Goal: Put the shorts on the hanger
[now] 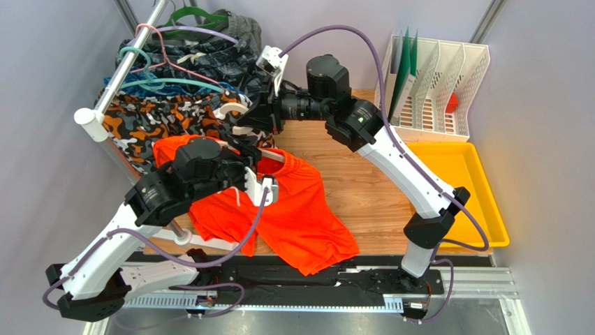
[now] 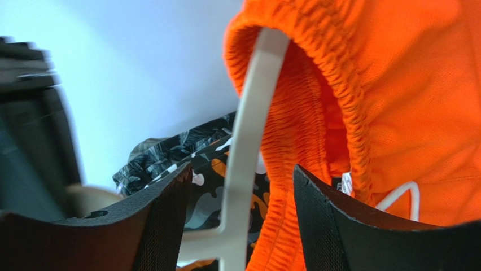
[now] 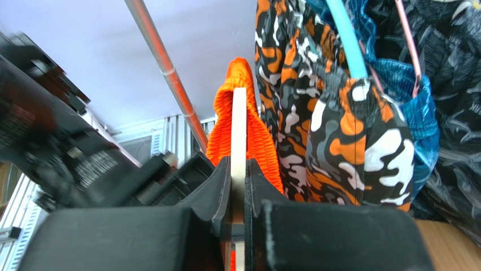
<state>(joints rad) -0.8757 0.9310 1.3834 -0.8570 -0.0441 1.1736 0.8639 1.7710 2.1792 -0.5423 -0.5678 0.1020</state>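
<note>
Pale grey walls (image 1: 545, 105); wooden tabletop (image 1: 363, 188); metal clothes rail (image 1: 127, 59) back left; white file rack (image 1: 454, 77), yellow tray (image 1: 461, 174) right

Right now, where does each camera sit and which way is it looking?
Top: overhead at the near edge, looking down on the table; left arm and right arm show, meeting at the shorts.
Left wrist: on the left hand, open, looking across and slightly down at the hanger inside the shorts' waistband.
Right wrist: on the right hand, shut on the hanger, looking toward the rail and camo shorts.
Shared: both wrist views show hanger, shorts and camo shorts.
</note>
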